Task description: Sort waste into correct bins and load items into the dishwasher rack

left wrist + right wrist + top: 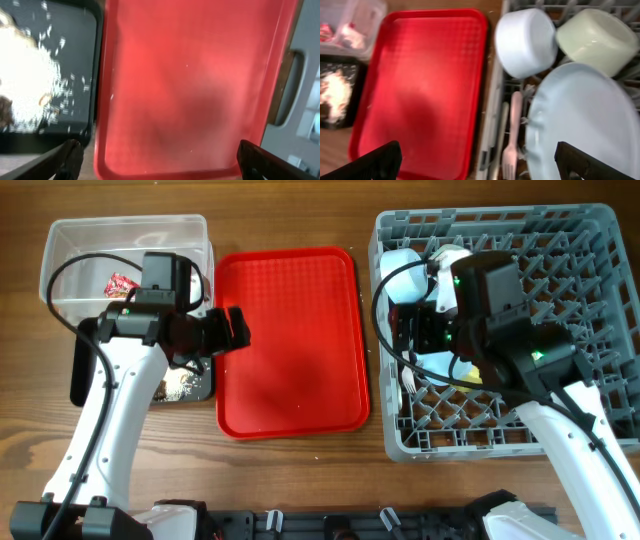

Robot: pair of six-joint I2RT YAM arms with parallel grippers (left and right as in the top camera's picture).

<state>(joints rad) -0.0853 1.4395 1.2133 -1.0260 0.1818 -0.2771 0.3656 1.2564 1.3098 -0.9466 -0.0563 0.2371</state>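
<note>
A wooden tabletop (300, 480) fills the overhead view. The grey dishwasher rack (600, 330), the largest thing, takes up the right side. A flat red serving tray (290, 340) lies in the centre, and we see only a few specks on it. At upper left stands the clear tub (70, 240), with the black tray (200, 392) just below it, partly hidden by the left arm. In the right wrist view the pale blue plate (580, 120) leans in the rack at lower right. Above it the pale blue bowl (525, 42) and pale green bowl (597, 40) sit side by side. The left pincer (160, 162) hangs wide open and empty over the red tray's left part. The right pincer (477, 162) is likewise spread and empty above the rack's left wall. The white fork (514, 120) lies in the rack just right of the right pincer's midline. Its long axis runs top to bottom of that view, so the right arm is nearer. A small red wrapper (122, 281) rests in the tub, and pale food scraps (25, 85) are heaped in the black tray. We judge little sorting remains.
</note>
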